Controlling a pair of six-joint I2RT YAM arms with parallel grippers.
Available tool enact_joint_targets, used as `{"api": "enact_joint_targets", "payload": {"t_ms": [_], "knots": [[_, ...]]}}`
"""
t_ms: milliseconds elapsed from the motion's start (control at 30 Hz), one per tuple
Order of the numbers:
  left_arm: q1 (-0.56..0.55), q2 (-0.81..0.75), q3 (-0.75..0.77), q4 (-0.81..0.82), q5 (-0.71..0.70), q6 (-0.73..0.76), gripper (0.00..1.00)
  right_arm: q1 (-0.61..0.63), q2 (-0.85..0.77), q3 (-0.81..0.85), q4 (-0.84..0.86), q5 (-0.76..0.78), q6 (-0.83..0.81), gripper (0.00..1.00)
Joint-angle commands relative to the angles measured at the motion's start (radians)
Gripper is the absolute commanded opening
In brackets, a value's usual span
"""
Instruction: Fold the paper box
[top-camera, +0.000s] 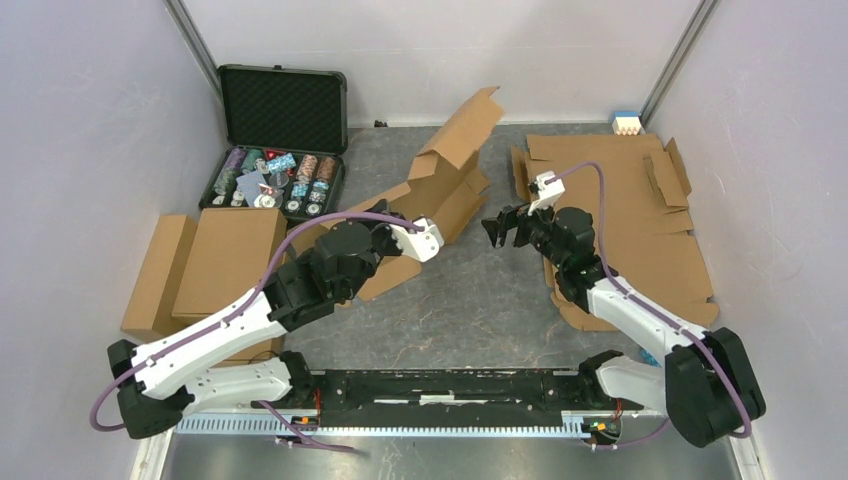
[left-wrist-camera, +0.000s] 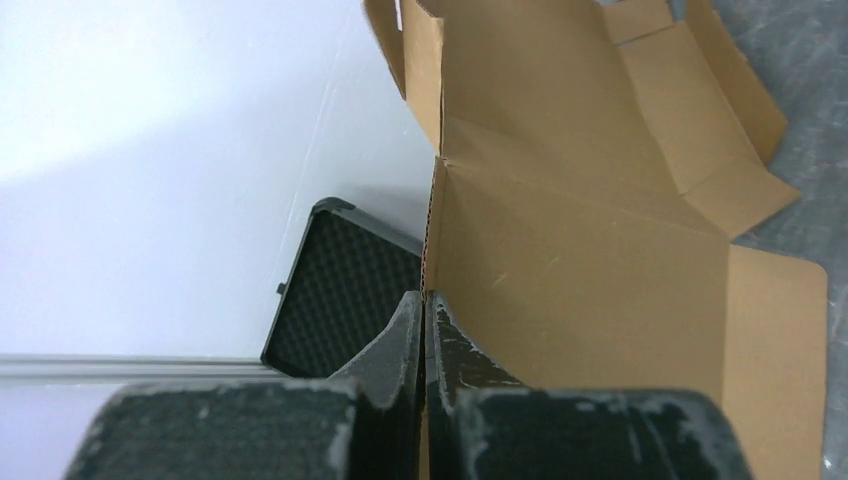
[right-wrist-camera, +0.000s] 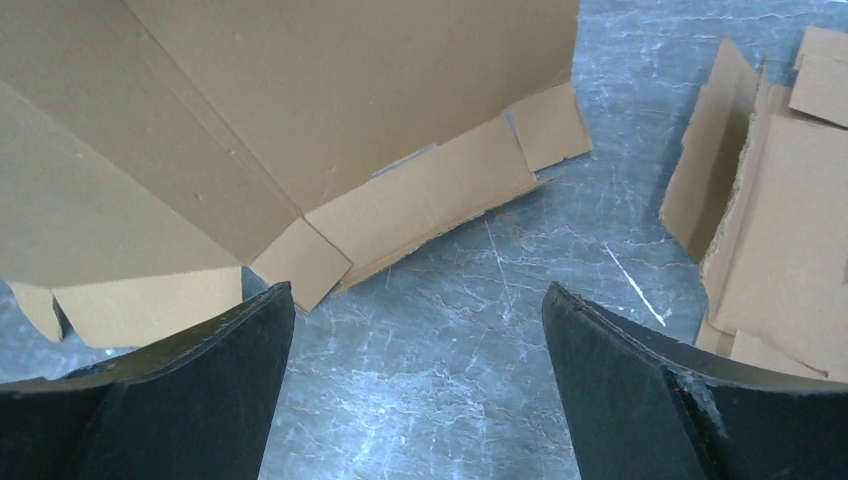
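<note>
Two claws face the half-raised paper box, which stands mid-worktop. The left claw is clenched on a panel's edge, probably to prop the sheet upright. The right claw hangs spread wide just beside it, grasping nothing, seemingly ready for a flap.

Counter — grey, marbled, scuffed. Far left: open black case, lid up, poker chips in its tray. Near left: cardboard boxes, closed and brown, at the edge. Centre, toward the back: half-raised paper box, lower flaps resting on the surface. Right: die-cut sheets overlapping — 1 small blue-and-white item in the far corner.
</note>
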Motion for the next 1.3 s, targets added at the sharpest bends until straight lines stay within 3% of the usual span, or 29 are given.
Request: {"api": "enact_joint_targets", "payload": {"t_ms": [0,200,533,867,1133,1267], "knots": [[-0.009,-0.04,0.001,-0.071,0.117,0.006,0.02,-0.027,0.068,0.067,0.033,-0.09,-0.115,0.98],[-0.007,0.001,0.012,-0.035,0.022,-0.043,0.02,-0.162,0.237,0.087,0.276,-0.287,-0.016,0.98],[-0.008,0.031,-0.007,-0.001,0.013,-0.113,0.02,-0.216,0.707,0.498,0.385,-0.511,-0.033,0.98],[-0.007,0.066,0.004,-0.022,-0.016,-0.168,0.02,-0.273,0.997,0.795,0.562,-0.694,-0.008,0.98],[-0.006,0.055,-0.008,-0.01,0.014,-0.178,0.02,-0.275,1.242,1.068,0.816,-0.812,0.237,0.98],[-0.002,0.069,-0.009,0.003,-0.01,-0.188,0.02,-0.271,1.271,1.071,1.037,-0.872,0.418,0.78]]}}
